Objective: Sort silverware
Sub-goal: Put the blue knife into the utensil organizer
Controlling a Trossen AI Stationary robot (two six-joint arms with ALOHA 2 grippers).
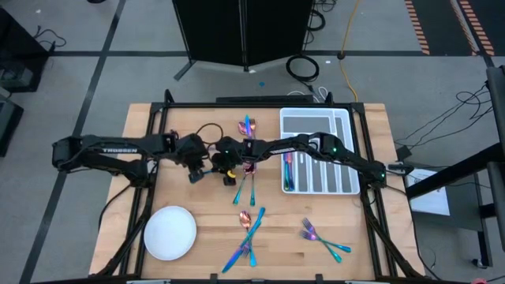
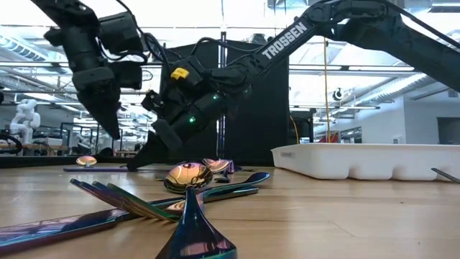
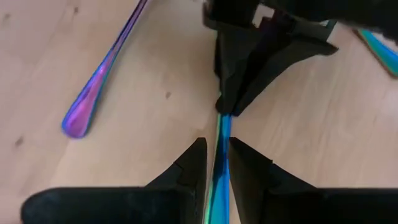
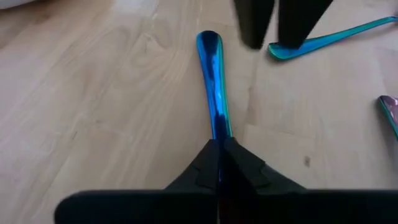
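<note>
A light wooden butcher-block table [image 1: 197,189] carries a white divided plastic tray [image 1: 319,151]. Well apart from the tray lies a round white plate [image 1: 170,232]. Iridescent rainbow metal silverware [image 1: 249,230] lies scattered between plate and tray, with two forks [image 1: 319,238] below the tray.

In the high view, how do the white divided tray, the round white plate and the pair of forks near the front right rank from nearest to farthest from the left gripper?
From the left gripper, at the table's middle:
1. Round white plate at front left.
2. White divided tray, to its right, toward the back.
3. Pair of forks at front right.
</note>
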